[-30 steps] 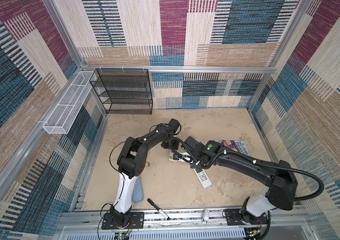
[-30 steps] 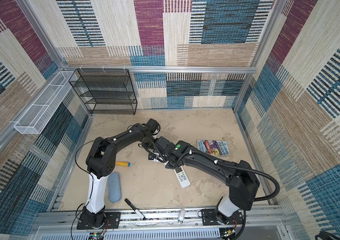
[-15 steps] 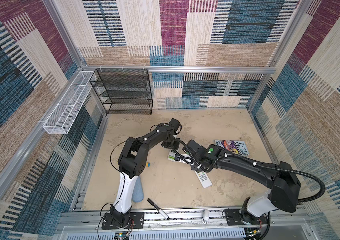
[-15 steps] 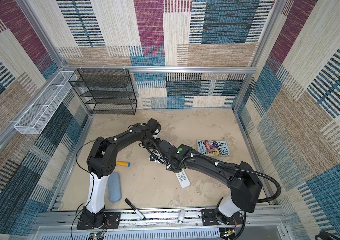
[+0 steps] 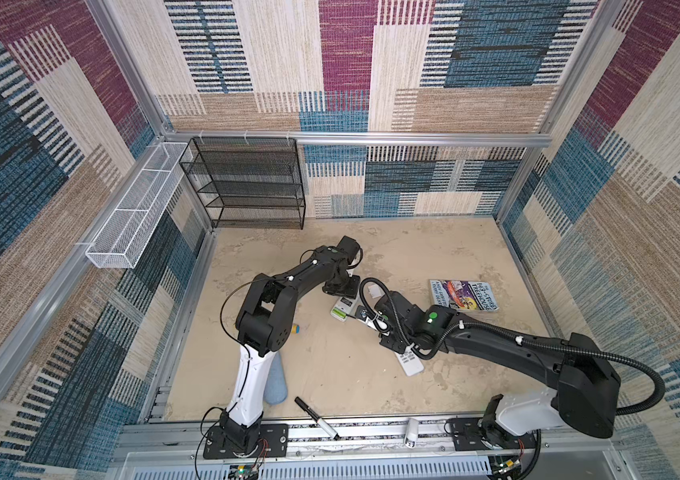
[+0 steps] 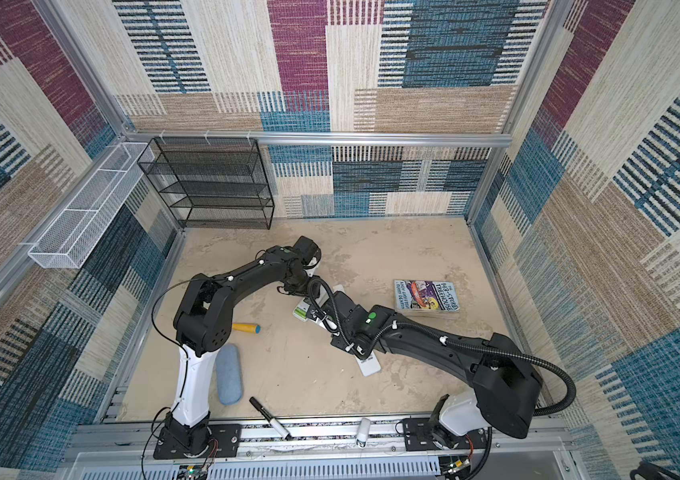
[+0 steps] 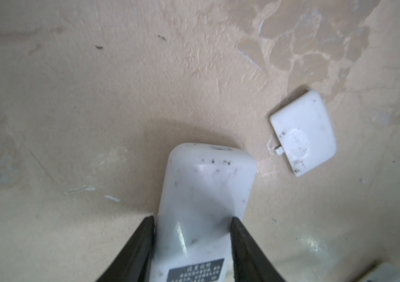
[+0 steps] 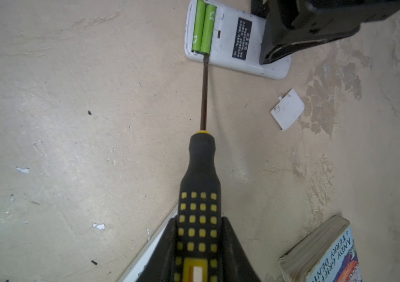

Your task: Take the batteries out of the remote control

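Two green batteries (image 8: 204, 25) lie in the open remote (image 8: 238, 41), clamped steady by the left hand (image 7: 193, 219). Ahead of the right hand (image 8: 200, 221), its gripped screwdriver (image 8: 200, 175) meets their end, likely for prying.

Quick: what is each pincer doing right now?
Left pincer: closed on the white remote, which lies face down.
Right pincer: closed on the black-and-yellow screwdriver.
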{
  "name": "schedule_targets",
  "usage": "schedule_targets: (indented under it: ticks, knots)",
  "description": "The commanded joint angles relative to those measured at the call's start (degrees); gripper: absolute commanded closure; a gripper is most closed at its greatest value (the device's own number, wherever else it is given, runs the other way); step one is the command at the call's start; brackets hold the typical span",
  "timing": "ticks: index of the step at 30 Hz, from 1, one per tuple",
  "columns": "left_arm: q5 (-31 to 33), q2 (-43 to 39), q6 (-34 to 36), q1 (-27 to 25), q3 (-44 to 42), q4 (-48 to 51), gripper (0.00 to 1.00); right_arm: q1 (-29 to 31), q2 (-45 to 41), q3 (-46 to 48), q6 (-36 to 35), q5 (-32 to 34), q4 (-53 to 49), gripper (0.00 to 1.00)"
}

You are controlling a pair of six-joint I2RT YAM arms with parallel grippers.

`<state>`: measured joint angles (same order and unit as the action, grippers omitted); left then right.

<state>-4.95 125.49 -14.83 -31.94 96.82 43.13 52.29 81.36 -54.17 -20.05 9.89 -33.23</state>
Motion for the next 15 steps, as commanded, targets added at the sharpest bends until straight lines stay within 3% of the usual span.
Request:
schedule_targets:
  ticks: [1,15]
  knots:
    - [2.1,2.1,0.3,0.0,-1.3,9.7,0.49,0.5,-0.6,1.6,4.8,-6.3,8.0,1.00]
    - [1.6,2.6,-0.4,0.2,-2.1,9.7,0.49,1.2,-6.8,12.8,19.9,-5.3,20.8,1.00]
